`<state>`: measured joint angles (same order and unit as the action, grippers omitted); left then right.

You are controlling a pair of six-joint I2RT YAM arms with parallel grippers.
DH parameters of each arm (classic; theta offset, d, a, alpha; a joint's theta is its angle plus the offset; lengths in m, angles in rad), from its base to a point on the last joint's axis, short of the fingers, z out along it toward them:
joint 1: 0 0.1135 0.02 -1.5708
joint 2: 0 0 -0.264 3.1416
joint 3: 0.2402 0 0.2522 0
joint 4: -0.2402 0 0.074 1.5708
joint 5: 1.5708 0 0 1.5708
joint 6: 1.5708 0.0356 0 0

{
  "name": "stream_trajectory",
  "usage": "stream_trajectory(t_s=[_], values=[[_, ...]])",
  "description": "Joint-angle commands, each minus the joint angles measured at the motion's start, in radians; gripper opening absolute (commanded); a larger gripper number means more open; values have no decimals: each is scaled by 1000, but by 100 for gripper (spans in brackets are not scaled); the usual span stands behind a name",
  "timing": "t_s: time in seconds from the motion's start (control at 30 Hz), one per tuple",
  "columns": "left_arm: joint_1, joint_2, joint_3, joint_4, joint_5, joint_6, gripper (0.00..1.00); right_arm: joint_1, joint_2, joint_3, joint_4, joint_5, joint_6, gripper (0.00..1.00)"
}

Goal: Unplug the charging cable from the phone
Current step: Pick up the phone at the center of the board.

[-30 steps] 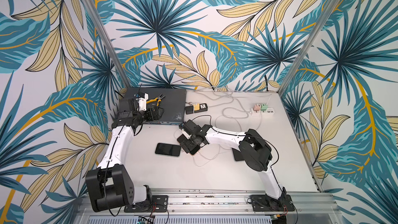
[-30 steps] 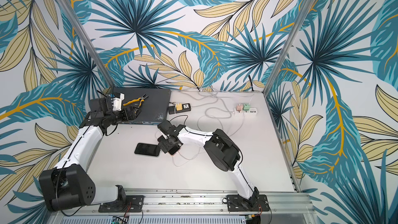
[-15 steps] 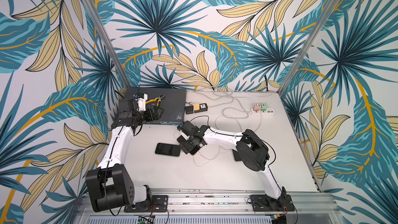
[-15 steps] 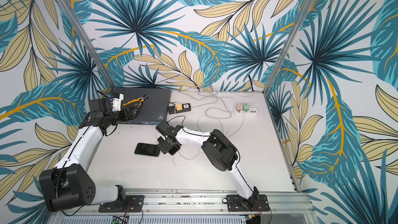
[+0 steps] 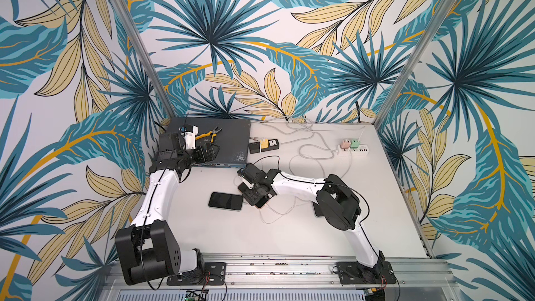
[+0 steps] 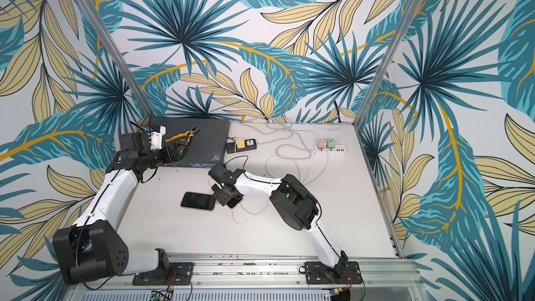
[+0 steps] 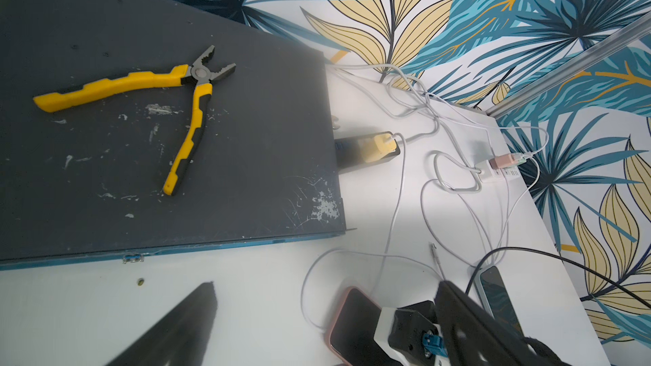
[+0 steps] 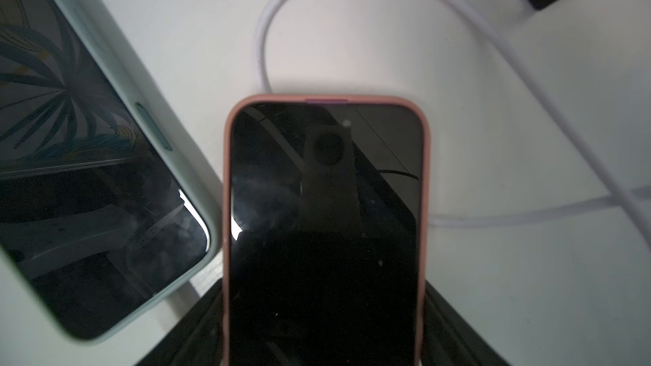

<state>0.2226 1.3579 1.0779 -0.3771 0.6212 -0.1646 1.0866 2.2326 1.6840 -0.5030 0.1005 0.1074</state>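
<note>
A phone in a pink case [image 8: 326, 205] lies screen up mid-table, mostly under my right gripper [image 5: 256, 196] in both top views, with only its pink edge [image 6: 233, 204] showing. The two black fingers [image 8: 197, 325] press against the case's long sides, so the gripper is shut on it. A white charging cable [image 8: 267, 22] runs under the phone's far end. In the left wrist view the same cable [image 7: 305, 297] loops to the pink phone [image 7: 352, 322]. My left gripper [image 7: 326, 285] hangs open and empty by the dark box [image 5: 228, 140].
A mint-cased phone [image 5: 225, 201] lies just left of the pink one. Another phone [image 7: 496, 297] sits under the right arm. Yellow pliers [image 7: 190, 100] rest on the dark box. A black power strip [image 5: 265, 144], a white strip [image 5: 353, 149] and loose cables fill the back.
The right gripper has stayed over the pink phone and its fingers have closed in on the case. The left arm has stayed still.
</note>
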Motion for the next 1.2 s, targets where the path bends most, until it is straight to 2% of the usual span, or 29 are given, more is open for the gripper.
stream_trajectory(t_s=[0.0,0.17,0.4,0.6,0.83,1.03,1.17], values=[[9,-10,-9,25,26,22,100,3,3,13,-31,41,-24,72],[10,-11,-8,30,53,34,100,-11,-44,4,-10,44,-22,66],[9,-13,-5,47,99,36,100,-69,-174,-102,135,-76,29,61],[7,-7,-5,74,180,21,100,-146,-305,-242,338,-262,111,60],[-47,-14,-3,71,282,57,100,-235,-454,-464,700,-536,249,60],[-117,-21,6,43,345,117,100,-278,-542,-614,1003,-693,360,60],[-141,-14,16,36,410,118,100,-280,-567,-650,1088,-748,386,59]])
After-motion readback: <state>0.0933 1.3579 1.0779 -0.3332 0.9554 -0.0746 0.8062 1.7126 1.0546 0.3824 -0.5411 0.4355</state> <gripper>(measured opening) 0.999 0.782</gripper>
